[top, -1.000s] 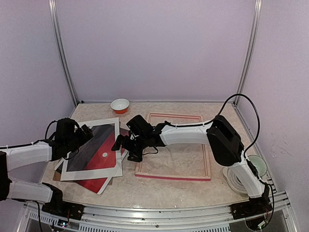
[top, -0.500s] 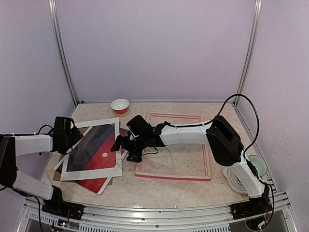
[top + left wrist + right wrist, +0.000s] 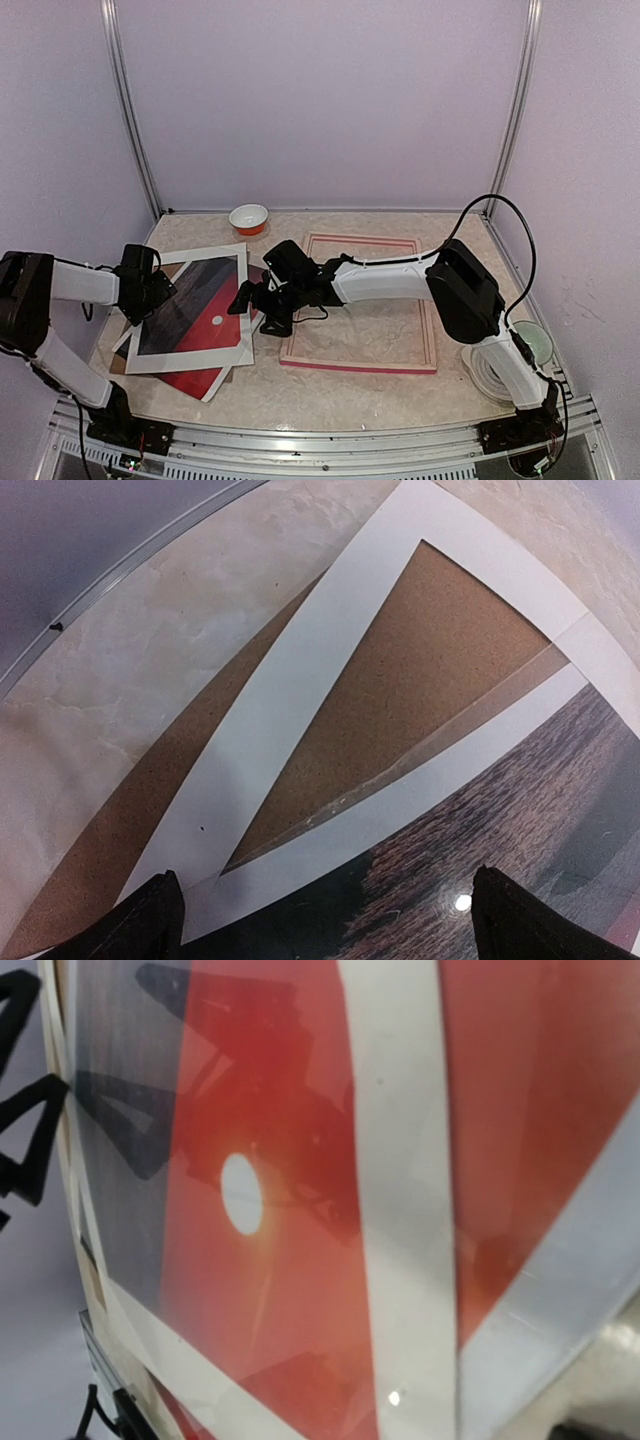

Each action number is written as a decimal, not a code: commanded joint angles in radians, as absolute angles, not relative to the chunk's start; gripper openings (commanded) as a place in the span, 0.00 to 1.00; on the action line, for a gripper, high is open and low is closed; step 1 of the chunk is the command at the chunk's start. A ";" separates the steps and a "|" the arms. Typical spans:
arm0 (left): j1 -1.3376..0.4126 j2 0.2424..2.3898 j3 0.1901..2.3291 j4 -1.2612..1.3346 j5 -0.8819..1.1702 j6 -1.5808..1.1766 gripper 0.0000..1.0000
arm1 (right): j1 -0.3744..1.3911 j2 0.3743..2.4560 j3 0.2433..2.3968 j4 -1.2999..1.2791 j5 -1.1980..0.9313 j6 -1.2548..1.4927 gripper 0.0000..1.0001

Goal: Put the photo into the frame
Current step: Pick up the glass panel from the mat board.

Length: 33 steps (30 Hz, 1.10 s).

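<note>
Left fingers [image 3: 150, 925] farther back, over photo [image 3: 520, 820]

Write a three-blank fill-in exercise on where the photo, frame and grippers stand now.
The frame holds ____; bare table shows through its opening.
The photo lies on the ____ arm's side of the frame.
The left gripper and right gripper both stand ____, holding nothing.
Missing words: nothing; left; open.
</note>
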State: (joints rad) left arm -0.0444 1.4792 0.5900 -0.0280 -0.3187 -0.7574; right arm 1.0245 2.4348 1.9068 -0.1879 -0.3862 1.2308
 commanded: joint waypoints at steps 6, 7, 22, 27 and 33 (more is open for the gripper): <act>-0.035 1.505 0.548 0.049 -0.219 -0.764 0.99 | 1.017 2.419 1.865 -0.199 -0.381 1.223 0.99; -0.038 1.500 0.539 0.055 -0.210 -0.766 0.99 | 1.017 2.419 1.865 -0.197 -0.381 1.223 0.99; -0.065 1.427 0.476 0.065 -0.175 -0.768 0.99 | 1.015 2.399 1.812 -0.085 -0.404 1.273 0.99; -0.076 1.429 0.474 0.073 -0.167 -0.764 0.98 | 1.013 2.405 1.807 -0.048 -0.418 1.295 0.99; -0.084 1.431 0.469 0.080 -0.161 -0.760 0.97 | 1.009 2.393 1.769 0.023 -0.428 1.330 0.99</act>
State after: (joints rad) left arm -0.0742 1.4258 0.4980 0.1112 -0.2054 -0.7555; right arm 1.0176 2.4176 1.8133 -0.0196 -0.4168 1.2961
